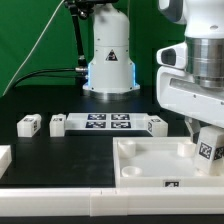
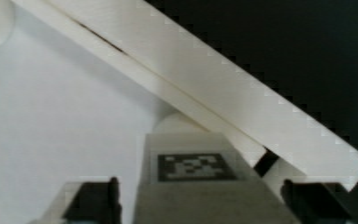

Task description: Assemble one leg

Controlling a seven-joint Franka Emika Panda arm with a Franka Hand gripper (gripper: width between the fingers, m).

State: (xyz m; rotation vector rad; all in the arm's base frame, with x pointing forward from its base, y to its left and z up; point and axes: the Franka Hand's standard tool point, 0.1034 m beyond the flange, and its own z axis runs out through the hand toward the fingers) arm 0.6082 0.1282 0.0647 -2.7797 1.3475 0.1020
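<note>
Black tabletop (image 1: 60, 150) | gripper (image 2: 194, 195) opens around leg (image 2: 197, 165) over panel (image 1: 150, 160) corner | advice: keep leg upright, centre on socket, lower slowly.

White arm (image 1: 196, 70), silver joint bands, warning triangle on base (image 1: 110, 58)

Leg (image 1: 209, 146) over panel (image 1: 150, 165) (exterior view's right), marker board (image 1: 108, 123) behind
</note>
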